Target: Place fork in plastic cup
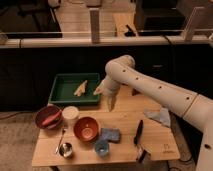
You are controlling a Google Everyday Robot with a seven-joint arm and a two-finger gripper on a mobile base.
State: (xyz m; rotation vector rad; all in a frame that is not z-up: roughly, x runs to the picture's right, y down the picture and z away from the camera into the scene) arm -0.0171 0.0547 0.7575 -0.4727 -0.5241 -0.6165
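Note:
The fork (60,140) is a thin silver utensil lying on the wooden table (125,115) at the front left, between a dark red bowl (48,117) and a small metal cup (65,149). A white cup (70,114) stands upright just behind it. A small blue cup (102,147) stands near the front edge. My gripper (110,103) points down over the table just right of the green tray (64,95). It is well behind and to the right of the fork, and I see nothing held in it.
An orange bowl (86,128) stands in the middle, with a blue sponge (110,134) beside it. A black utensil (138,132) and a blue cloth (159,116) lie to the right. A pale object (81,88) lies in the tray. A railing runs behind the table.

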